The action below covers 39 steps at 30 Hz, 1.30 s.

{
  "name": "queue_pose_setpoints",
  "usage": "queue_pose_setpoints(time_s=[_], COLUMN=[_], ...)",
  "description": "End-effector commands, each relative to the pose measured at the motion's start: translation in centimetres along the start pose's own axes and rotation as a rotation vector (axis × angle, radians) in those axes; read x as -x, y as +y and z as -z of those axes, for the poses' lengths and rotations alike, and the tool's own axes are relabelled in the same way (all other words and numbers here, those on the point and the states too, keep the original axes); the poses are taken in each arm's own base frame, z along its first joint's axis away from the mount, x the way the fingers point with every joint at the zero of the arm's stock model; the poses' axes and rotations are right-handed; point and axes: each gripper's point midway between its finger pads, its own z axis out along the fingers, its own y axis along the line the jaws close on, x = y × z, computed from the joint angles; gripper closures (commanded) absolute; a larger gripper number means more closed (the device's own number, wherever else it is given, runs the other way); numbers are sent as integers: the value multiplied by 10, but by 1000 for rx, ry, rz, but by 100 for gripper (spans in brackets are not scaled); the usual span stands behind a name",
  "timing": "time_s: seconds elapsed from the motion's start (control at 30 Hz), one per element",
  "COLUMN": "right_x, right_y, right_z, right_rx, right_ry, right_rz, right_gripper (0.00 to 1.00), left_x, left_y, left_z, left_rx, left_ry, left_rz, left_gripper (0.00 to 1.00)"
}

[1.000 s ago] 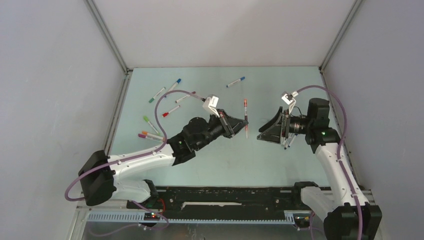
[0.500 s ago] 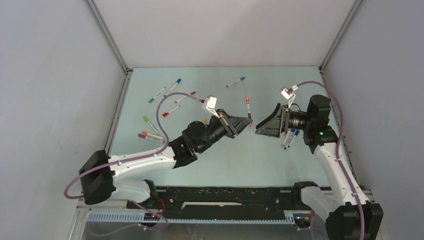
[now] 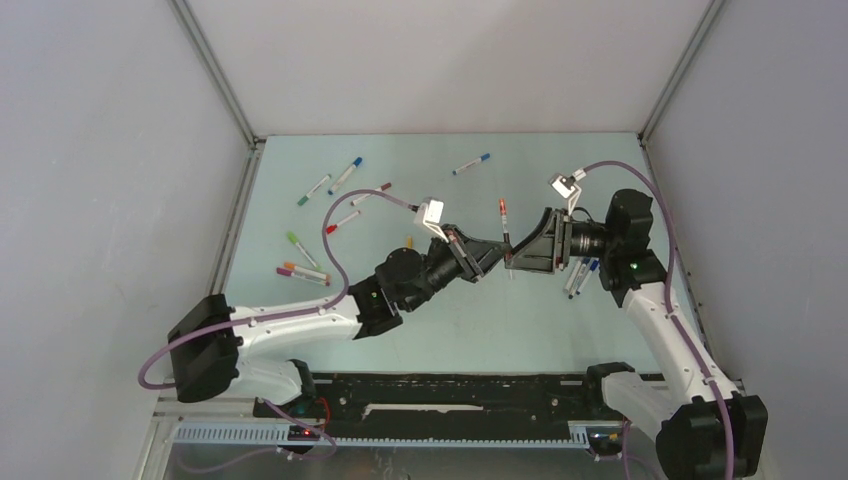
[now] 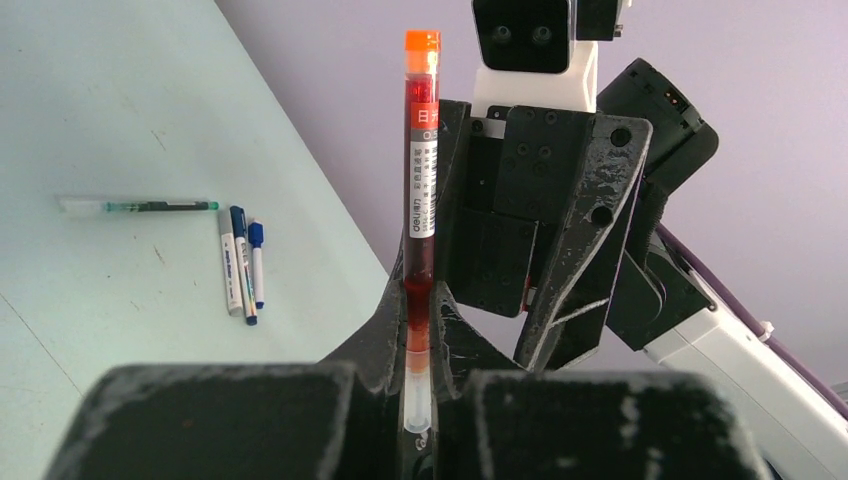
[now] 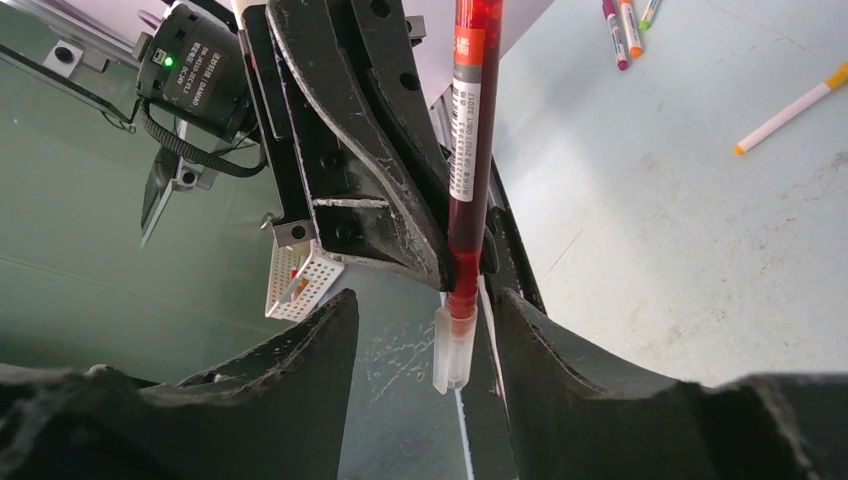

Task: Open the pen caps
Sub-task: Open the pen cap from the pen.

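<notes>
Red pen point(image 4: 421, 180), white label reading "deli" plus barcode, clamped in left gripper point(image 4: 418, 300); right gripper point(image 5: 425, 305) jaws apart, flanking its clear cap point(image 5: 452, 352).

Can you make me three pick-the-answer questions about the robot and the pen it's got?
1. Where is the held pen?
A) flat on the table
B) in the air between the two arms
C) inside a cup
2. What colour is its ink?
A) blue
B) green
C) red
3. How do the fingers of the right gripper stand?
A) apart, either side of the pen's clear cap
B) squeezed shut on it
C) out of sight

Answers:
B: the left gripper holds it above the table.
C: the barrel looks red.
A: gaps show on both sides of the cap.
</notes>
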Motion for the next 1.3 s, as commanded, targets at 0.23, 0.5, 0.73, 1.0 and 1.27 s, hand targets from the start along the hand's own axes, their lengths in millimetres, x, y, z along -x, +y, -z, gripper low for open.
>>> queue_pose_setpoints(time_s=[0.23,0.5,0.73,1.0,1.27], right_x=[-7,-8,-7,-15,-25], right_y=[0,-2,-1,1,5], right_z=[-3,-5,-4,2,9], right_rx=[27,29,33,57,88], right_ry=[22,23,22,42,61], right_rz=[15,9,30,130,200], right_gripper=[47,75,100,100,100], left_x=[26,28,28,44,56], left_y=[-30,-35,-38,-45,-42], left_z=[-4,-5,-4,13,41], left_rx=[-65,-80,-90,-100,-163], left_ry=[-94,-98,-99,-125,-107], left_rz=[22,24,19,-25,-98], left_gripper=[100,100,97,26,0])
